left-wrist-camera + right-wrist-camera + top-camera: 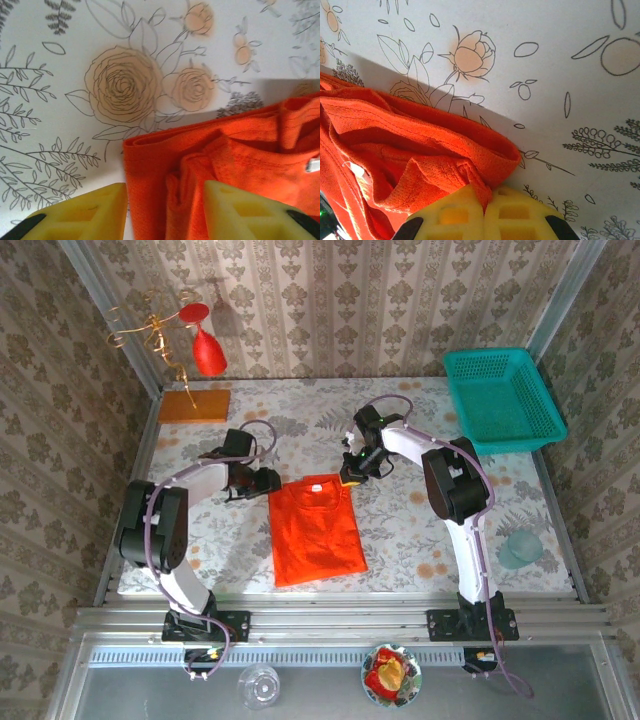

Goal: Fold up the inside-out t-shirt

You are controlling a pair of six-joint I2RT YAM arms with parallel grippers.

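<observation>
Orange t-shirt (316,530) lies flat on the worktop (420,530), already a narrow rectangle; right tool (484,200) is clamped on its top corner; left tool (165,210) gapes over the other corner; next, I'd guess, a matching grip, then fold the top down.

You see left gripper (164,194) w/ yellow fingers (85,216) apart, folded corner of t-shirt (240,150) lying btwn them; big rose print (120,84) on table cover (35,105) sits just past that corner.

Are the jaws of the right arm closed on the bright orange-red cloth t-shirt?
Yes, in the right wrist view the two yellow fingers meet with a fold of the orange-red t-shirt pinched between them.
</observation>
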